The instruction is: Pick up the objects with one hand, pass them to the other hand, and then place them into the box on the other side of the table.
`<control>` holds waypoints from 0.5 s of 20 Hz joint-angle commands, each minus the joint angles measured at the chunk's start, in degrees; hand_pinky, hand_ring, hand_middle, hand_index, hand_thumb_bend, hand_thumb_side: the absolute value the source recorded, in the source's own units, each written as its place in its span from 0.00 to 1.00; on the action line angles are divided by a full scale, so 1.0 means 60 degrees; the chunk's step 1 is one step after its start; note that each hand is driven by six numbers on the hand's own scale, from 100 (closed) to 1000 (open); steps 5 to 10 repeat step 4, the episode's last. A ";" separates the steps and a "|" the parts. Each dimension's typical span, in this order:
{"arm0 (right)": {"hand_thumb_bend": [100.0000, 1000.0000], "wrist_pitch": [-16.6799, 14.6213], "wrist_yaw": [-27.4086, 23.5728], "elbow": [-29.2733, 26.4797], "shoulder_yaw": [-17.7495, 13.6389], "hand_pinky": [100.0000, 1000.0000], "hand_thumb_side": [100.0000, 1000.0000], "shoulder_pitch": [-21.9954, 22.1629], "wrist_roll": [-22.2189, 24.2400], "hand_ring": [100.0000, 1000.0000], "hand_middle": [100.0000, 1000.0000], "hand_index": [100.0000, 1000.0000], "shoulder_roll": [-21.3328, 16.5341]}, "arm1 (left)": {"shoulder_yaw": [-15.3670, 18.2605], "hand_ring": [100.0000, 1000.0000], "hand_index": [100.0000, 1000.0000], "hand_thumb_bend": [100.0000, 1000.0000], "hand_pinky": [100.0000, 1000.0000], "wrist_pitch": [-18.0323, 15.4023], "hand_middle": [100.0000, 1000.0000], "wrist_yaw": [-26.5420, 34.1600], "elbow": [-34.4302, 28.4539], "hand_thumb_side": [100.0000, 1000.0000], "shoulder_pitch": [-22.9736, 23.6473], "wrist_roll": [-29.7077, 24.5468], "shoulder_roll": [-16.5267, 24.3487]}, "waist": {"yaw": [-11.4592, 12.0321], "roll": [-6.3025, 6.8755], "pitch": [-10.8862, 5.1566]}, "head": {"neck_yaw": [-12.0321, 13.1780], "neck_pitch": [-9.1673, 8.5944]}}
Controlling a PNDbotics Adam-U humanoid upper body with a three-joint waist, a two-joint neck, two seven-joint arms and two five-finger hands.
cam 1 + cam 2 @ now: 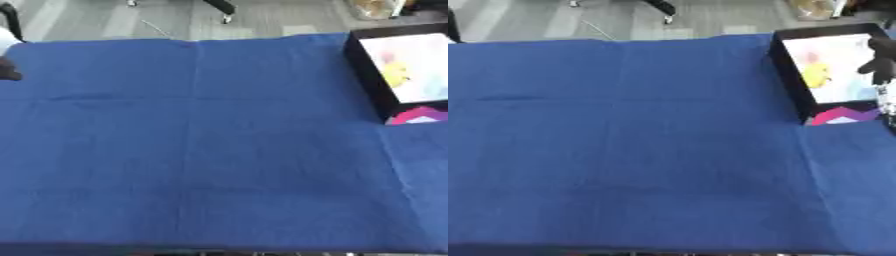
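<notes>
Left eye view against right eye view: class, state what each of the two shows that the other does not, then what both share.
Only the left eye view shows a dark shape with a bit of white at its left edge; I cannot tell what it is. Only the right eye view shows the right hand, dark, over the black box at the right edge; its fingers can be made out. Both show the blue cloth, the box's pale pictured inside, and a pink patch at its near end.

A blue cloth [201, 150], creased in faint fold lines, covers the tabletop edge to edge. Beyond its far edge lies a grey plank floor [96, 20], where dark chair legs on castors [223, 12] stand.
</notes>
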 commanded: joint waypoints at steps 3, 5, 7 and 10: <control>0.00 -0.0012 0.0199 -0.0181 -0.0095 1.00 0.41 -0.0038 -0.0064 0.91 0.44 0.73 -0.0072 | 0.0017 0.50 0.75 0.01 0.67 0.0247 0.48 0.0034 -0.0199 1.00 0.0032 0.0167 0.0017 | 0.0000 -0.0013 -0.0169 | 0.0049 0.0054; 0.00 -0.0009 0.0216 -0.0170 -0.0089 1.00 0.41 -0.0043 -0.0064 0.91 0.44 0.73 -0.0059 | 0.0014 0.50 0.74 0.01 0.67 0.0283 0.48 0.0044 -0.0199 1.00 0.0044 0.0182 0.0011 | 0.0001 -0.0013 -0.0175 | 0.0045 0.0054; 0.00 -0.0009 0.0216 -0.0170 -0.0089 1.00 0.41 -0.0043 -0.0064 0.91 0.44 0.73 -0.0059 | 0.0014 0.50 0.74 0.01 0.67 0.0283 0.48 0.0044 -0.0199 1.00 0.0044 0.0182 0.0011 | 0.0001 -0.0013 -0.0175 | 0.0045 0.0054; 0.00 -0.0009 0.0216 -0.0170 -0.0089 1.00 0.41 -0.0043 -0.0064 0.91 0.44 0.73 -0.0059 | 0.0014 0.50 0.74 0.01 0.67 0.0283 0.48 0.0044 -0.0199 1.00 0.0044 0.0182 0.0011 | 0.0001 -0.0013 -0.0175 | 0.0045 0.0054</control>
